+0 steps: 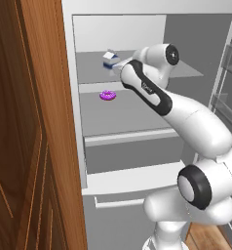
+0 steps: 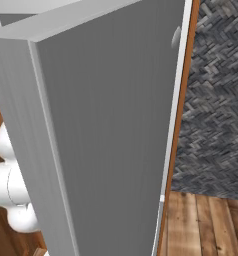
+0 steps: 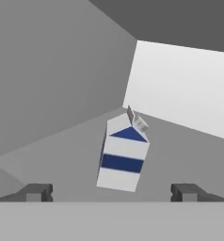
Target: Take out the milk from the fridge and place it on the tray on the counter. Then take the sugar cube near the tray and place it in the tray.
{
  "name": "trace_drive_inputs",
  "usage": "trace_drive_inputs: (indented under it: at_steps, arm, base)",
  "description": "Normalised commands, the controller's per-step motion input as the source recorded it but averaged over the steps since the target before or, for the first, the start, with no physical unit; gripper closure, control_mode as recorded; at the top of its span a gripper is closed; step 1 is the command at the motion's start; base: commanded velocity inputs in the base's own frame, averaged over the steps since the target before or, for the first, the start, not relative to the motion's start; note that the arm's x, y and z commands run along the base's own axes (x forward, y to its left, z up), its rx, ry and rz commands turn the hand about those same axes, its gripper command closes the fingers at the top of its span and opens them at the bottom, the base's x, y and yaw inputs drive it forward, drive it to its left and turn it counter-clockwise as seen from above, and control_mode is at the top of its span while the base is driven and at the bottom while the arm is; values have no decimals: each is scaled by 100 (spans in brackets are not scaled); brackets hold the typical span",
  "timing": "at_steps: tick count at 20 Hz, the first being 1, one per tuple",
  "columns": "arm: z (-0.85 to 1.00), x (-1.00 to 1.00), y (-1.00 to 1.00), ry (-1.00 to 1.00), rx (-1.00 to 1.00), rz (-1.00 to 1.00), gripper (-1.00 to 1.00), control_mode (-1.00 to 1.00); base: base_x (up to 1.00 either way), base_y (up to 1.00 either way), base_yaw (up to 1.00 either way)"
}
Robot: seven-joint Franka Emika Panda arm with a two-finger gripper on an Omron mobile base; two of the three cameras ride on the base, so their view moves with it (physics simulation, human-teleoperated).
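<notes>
your white arm reaches into the tall light grey fridge (image 1: pixel 152 10), whose smooth grey shelves sit behind a warm brown wooden cabinet panel (image 1: pixel 25 146) at the left of the left base view. on the upper shelf stands the small white milk carton with a gabled top and dark blue band (image 1: pixel 109 59), right where the arm's wrist ends. one shelf lower lies a glossy purple ring donut (image 1: pixel 107 95). in the hand view the carton (image 3: pixel 122 153) looks boxy and matte, leaning in the frame, with a small grey cap by its ridge, and your jaws (image 3: pixel 112 192) are spread wide, one dark tip on each side of it, not touching it. the right base view gives you the flat grey fridge door (image 2: pixel 111 125), a dark woven wall (image 2: pixel 216 90) and wooden floor planks (image 2: pixel 206 225).
</notes>
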Motion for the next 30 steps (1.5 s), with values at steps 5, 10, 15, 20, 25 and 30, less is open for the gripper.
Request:
trace_drive_inputs:
  at_steps: [5, 10, 15, 20, 25, 30]
  arm:
    - [0, 28, 2, 0, 0, 3, -100, -100]
    - [0, 26, 1, 0, 0, 0, -100, -100]
    - [0, 20, 0, -1, 0, 0, -100, -100]
    - [0, 16, 0, 0, 0, 0, -100, -100]
    - [0, 18, 0, 0, 0, 0, -100, -100]
    - [-1, 16, 1, 0, 0, 0, -100, -100]
  base:
    - [0, 0, 0]
    - [0, 0, 0]
    - [0, 0, 0]
    - [0, 0, 0]
    - [0, 0, 0]
    - [0, 0, 0]
